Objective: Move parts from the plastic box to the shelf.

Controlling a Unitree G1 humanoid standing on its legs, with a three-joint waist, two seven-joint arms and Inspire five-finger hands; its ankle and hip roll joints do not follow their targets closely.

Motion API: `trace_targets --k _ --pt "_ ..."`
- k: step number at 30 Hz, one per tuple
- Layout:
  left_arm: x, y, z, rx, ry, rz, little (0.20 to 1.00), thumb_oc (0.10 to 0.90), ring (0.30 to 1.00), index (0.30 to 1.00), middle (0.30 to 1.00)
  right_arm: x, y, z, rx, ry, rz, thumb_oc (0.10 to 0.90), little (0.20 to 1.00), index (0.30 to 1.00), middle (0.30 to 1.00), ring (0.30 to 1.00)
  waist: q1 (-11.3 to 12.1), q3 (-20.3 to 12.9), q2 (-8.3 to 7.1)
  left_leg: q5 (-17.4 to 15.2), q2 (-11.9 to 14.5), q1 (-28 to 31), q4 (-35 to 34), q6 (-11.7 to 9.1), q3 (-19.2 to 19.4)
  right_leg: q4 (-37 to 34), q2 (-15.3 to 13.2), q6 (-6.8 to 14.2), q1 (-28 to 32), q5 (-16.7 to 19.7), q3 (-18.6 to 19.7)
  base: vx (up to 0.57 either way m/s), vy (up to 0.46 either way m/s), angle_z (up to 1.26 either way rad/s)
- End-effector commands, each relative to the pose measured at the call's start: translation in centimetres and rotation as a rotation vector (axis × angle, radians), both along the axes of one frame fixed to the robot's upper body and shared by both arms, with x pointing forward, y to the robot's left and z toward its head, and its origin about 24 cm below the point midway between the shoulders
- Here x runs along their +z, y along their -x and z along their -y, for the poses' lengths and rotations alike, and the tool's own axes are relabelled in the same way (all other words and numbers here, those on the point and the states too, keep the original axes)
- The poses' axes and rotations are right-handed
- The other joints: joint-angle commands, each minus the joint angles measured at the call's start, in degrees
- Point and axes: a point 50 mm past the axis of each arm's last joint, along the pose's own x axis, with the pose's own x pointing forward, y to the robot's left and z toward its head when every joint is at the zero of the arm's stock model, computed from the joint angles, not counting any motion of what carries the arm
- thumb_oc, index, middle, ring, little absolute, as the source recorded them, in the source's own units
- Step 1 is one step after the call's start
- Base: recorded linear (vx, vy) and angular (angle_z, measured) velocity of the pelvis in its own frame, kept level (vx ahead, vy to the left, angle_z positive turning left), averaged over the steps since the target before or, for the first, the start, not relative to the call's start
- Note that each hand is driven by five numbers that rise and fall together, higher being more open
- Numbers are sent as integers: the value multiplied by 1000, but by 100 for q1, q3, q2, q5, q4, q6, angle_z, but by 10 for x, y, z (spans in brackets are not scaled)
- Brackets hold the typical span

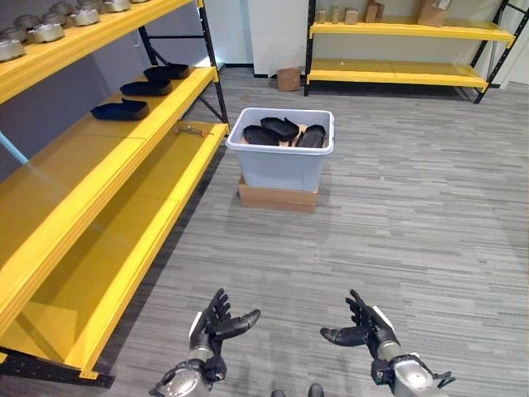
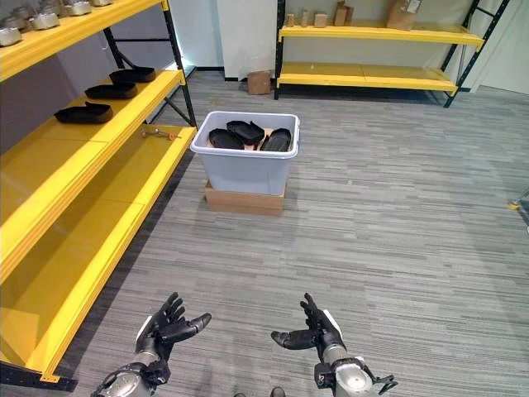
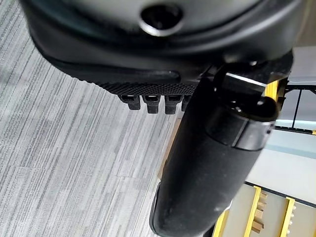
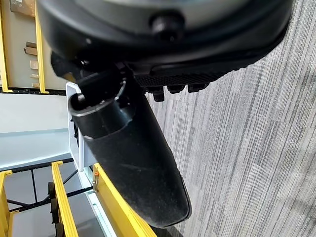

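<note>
A pale plastic box point(image 1: 279, 157) stands on a flat cardboard base in the middle of the grey floor. Several black parts point(image 1: 280, 130) lie inside it. On the middle level of the yellow shelf point(image 1: 99, 165) at my left rest three more black parts point(image 1: 121, 109). Both hands hang low and near me, far short of the box. My left hand point(image 1: 213, 321) is open with relaxed fingers and holds nothing. My right hand point(image 1: 366, 327) is open and empty too, its thumb pointing toward the left hand.
Grey metal pieces point(image 1: 45, 29) line the top level of the left shelf. A small orange tool point(image 1: 193, 129) lies on its lower level. A second yellow shelf point(image 1: 397, 50) with boxes stands at the far wall, a cardboard box point(image 1: 288, 78) on the floor beside it.
</note>
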Motion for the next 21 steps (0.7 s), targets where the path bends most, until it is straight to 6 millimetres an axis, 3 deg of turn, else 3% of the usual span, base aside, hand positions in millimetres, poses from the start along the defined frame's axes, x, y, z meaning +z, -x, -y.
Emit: trace_targets --k 1,21 --pt "32 -32 -5 0 -44 209 1000 900 1000 1000 1000 34 -33 -15 38 -62 215 900 1000 1000 1000 1000 74 -245 -291 -125 477 68 -51 -410 -284 39 -529 683 195 -180 167 0 0 0" --pt "33 -34 -3 1 -30 216 1000 900 1000 1000 1000 34 -35 -14 37 -53 218 900 1000 1000 1000 1000 70 -200 -324 -177 495 103 -51 -395 -270 39 -526 690 235 -219 158 0 0 0"
